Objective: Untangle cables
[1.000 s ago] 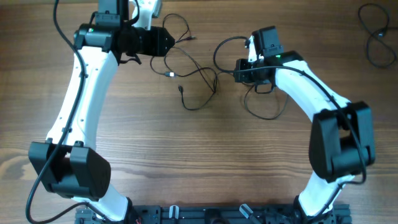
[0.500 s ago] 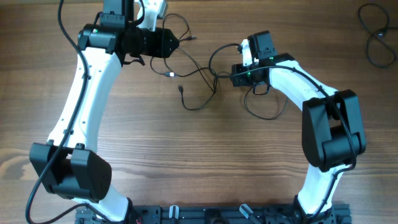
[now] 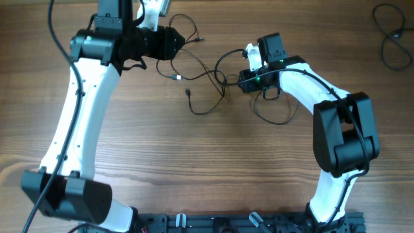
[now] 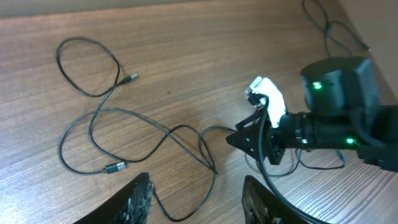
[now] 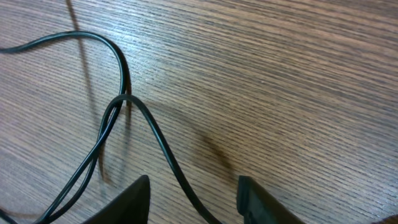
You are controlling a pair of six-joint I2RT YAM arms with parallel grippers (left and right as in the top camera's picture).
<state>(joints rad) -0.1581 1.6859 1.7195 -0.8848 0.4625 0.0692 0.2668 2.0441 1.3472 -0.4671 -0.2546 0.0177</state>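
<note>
You're running two claws, both only part open: left claw by the tangle, right claw straddling one strand. Can't count the tangle; one extra cable is lying well apart.

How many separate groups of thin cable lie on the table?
2: one tangle near the middle of the far edge, one coil at the far right corner. Some may be hidden.

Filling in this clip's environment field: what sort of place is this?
Probably a robotics lab bench, not a home. A left arm and right arm rise from a black rail at the near edge of a wood-grain table, with thin black cables laid out on it. No surrounding room shows.
</note>
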